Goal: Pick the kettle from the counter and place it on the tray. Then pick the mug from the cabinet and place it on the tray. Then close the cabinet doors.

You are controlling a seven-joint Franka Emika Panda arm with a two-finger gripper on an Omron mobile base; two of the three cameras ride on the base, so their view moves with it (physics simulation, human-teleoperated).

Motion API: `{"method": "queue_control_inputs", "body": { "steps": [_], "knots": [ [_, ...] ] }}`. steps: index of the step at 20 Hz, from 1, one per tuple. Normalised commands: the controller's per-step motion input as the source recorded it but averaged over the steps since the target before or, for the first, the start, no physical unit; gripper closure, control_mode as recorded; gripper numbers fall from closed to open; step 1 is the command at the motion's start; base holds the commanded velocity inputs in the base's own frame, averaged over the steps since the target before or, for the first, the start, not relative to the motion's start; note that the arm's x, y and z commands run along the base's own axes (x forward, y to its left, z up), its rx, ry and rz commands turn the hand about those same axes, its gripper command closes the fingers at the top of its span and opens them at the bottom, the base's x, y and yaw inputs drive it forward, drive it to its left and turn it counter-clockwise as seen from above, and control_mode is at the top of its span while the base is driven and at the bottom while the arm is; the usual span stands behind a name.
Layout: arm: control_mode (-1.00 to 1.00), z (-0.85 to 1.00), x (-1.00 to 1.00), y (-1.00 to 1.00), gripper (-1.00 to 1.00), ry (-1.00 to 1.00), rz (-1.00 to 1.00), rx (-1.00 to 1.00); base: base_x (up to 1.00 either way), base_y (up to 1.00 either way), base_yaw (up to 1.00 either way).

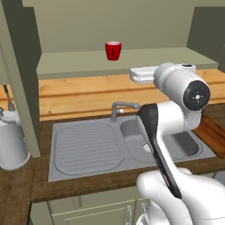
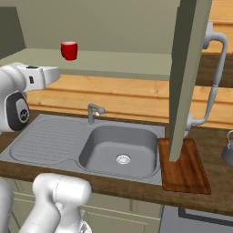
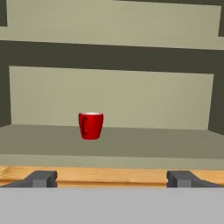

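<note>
Mug (image 3: pixel 91 125) on cabinet shelf (image 3: pixel 131 146); tray (image 2: pixel 185 168) right of sink (image 2: pixel 120 148).

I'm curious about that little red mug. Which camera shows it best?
The hand view: the mug faces the camera squarely on the cabinet shelf, dark handle visible. Both base views show it smaller and farther back, from the left and the right.

Kitchen wall and sink run in front of me

A light wooden plank backsplash (image 1: pixel 101 94) spans the wall behind the grey steel sink (image 2: pixel 120 148), whose ribbed drainboard (image 1: pixel 85 147) lies to its left, with a small grey tap (image 2: pixel 93 111) at the back edge. Below the worktop I see pale olive lower cabinet fronts (image 1: pixel 94 211) with small handles. A tall grey-white cylinder (image 1: pixel 11 143) stands at the far left. The light is even and soft, with hardly any shadow
</note>
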Motion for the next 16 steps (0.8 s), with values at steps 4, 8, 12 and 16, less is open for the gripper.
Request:
{"method": "queue_control_inputs", "body": {
  "steps": [4,8,12,16],
  "knots": [
    [-1.00,0.00,0.00,0.02,-1.00,0.01,0.00,0.00,0.00,0.00,0.00],
    [-1.00,0.03,0.03,0.17,-1.00,0.00,0.00,0.00,0.00,0.00,0.00],
    [-1.00,0.03,0.09,0.21,-1.00,0.00,0.00,0.00,0.00,0.00,0.00],
    [-1.00,0.00,0.27,0.24,-1.00,0.01,0.00,0.00,0.00,0.00,0.00]
  ]
}}
